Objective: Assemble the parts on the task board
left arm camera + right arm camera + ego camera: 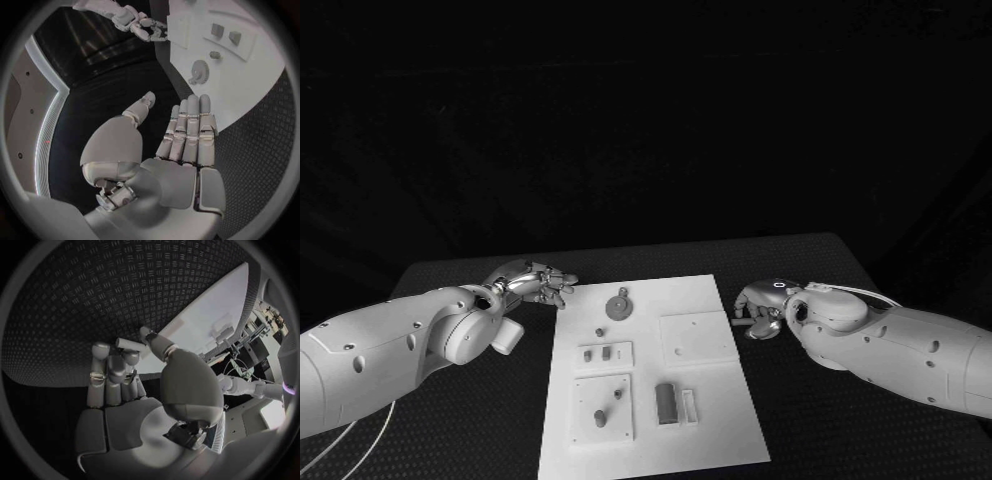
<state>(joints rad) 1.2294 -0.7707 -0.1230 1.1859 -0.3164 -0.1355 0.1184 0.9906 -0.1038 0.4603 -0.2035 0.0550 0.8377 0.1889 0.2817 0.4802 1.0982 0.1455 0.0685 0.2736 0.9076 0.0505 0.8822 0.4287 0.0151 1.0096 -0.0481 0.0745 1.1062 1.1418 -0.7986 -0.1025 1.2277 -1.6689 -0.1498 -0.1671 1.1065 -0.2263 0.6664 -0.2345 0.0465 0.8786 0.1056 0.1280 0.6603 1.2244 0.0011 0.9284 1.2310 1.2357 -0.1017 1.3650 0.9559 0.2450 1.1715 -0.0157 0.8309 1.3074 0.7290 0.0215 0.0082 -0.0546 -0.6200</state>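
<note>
The white board (704,305) lies flat in the middle of the black worktop (805,255), with small grey parts (619,305) lying on it and standing in it. The left hand (538,283) hangs just beside the board's left edge, fingers straight, holding nothing. The right hand (764,305) sits by the right edge, fingers curled in, holding a small cylindrical peg.

The task board (653,380) lies mid-frame, lower centre, on the table (848,270). The left hand (538,283) sits at its upper-left corner, the right hand (764,305) beside its right edge.
</note>
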